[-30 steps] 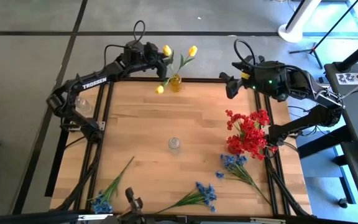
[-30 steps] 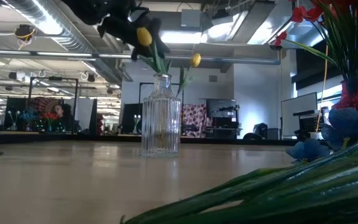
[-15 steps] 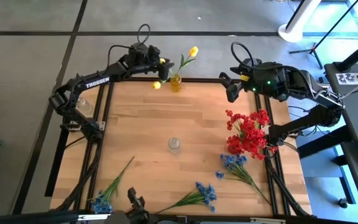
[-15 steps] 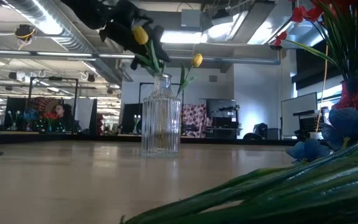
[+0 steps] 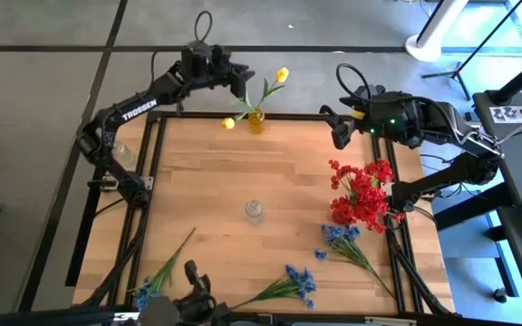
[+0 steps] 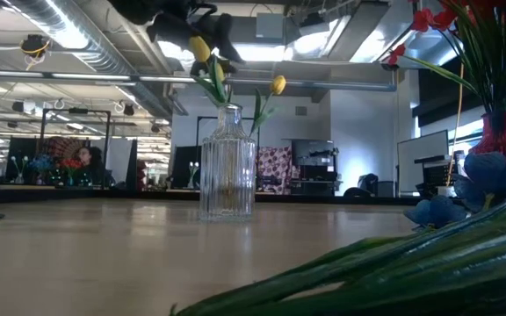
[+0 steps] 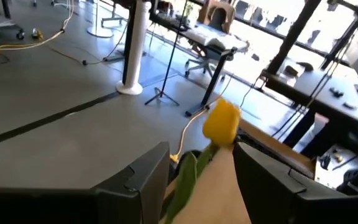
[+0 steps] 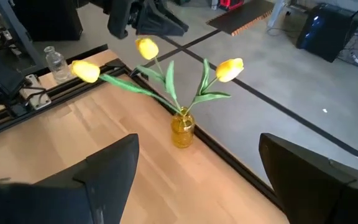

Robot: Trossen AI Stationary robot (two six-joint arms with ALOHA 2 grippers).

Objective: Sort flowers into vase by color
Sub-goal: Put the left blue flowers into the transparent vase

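Three yellow tulips stand with their stems in a small amber vase [image 5: 256,120] [image 8: 183,130] at the table's far edge. My left gripper [image 5: 232,74] [image 7: 201,171] is open just above one bud [image 8: 145,47] [image 7: 221,120]. Its fingers stand clear of that stem. Another bud [image 5: 282,74] leans right, and a third [image 5: 228,123] droops over the table. My right gripper [image 5: 337,129] [image 8: 197,180] hovers open over the far right of the table. Red flowers [image 5: 361,192] stand in a red vase. Blue sprigs [image 5: 343,238] [image 5: 294,282] [image 5: 150,292] lie flat on the table.
An empty ribbed clear glass vase [image 5: 255,210] [image 6: 227,167] stands at the table's middle and hides the amber vase in the low view. A small clear bottle [image 8: 56,62] stands on the frame outside the table's left edge. Bare wood lies between the vases.
My left gripper has risen and drawn back from the amber vase toward the far edge. The tulip it was at stays standing in the vase. The drooping bud has swung slightly. My right arm has kept still.
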